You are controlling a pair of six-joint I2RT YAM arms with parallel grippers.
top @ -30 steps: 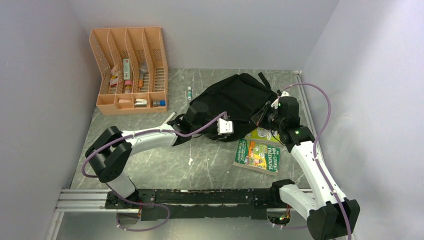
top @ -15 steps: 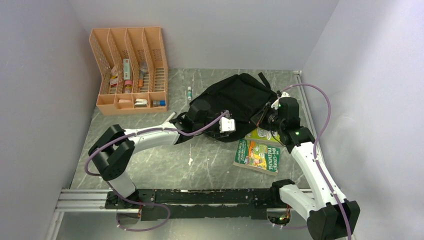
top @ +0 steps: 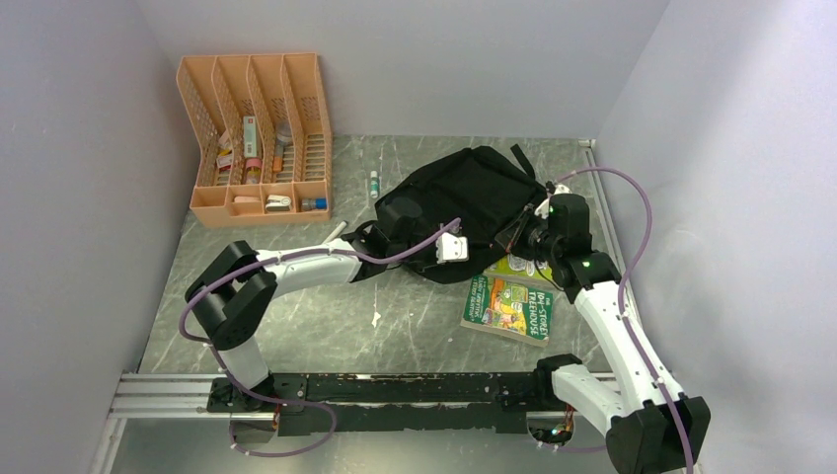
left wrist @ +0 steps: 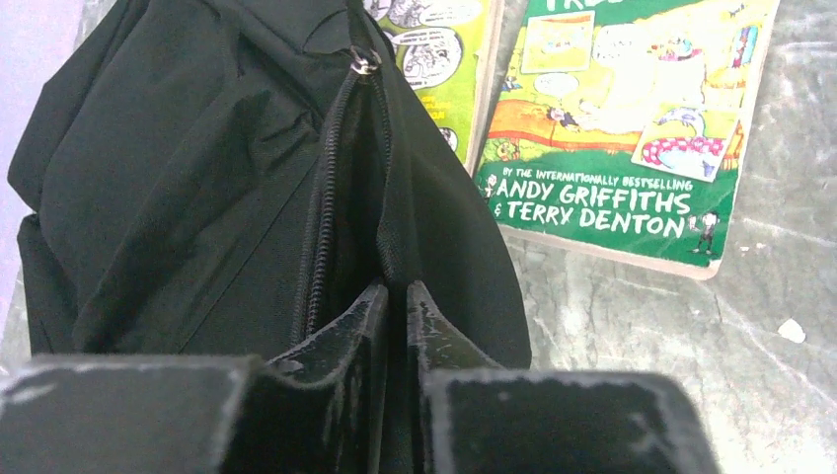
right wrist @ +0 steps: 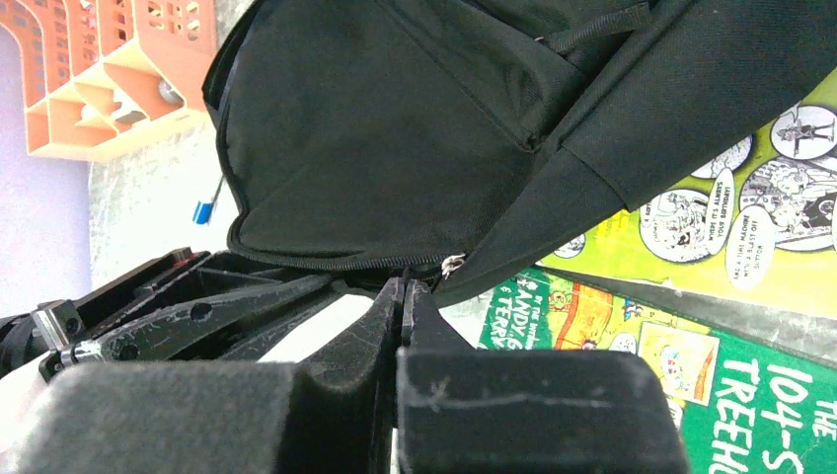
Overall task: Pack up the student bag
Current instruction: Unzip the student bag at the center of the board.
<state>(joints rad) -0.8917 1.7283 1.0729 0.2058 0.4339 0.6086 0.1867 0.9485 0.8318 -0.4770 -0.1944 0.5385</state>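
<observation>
Both arms working at the zip of the student bag (top: pixel 464 197), which is lying at the back right of the table (top: pixel 296 316)

From above, the Treehouse book (top: pixel 507 306) and a second book (top: pixel 520 267) are lying outside, just beside the bag's near edge, so packing looks yet to begin. Left wrist: the left gripper (left wrist: pixel 395 288) is pinching the fabric beside the zip, jaws nearly together. Right wrist: the right gripper (right wrist: pixel 403 288) is pressing closed tips at the zip seam; whether fabric is caught cannot be told, and the bag's interior is hiding from every camera
</observation>
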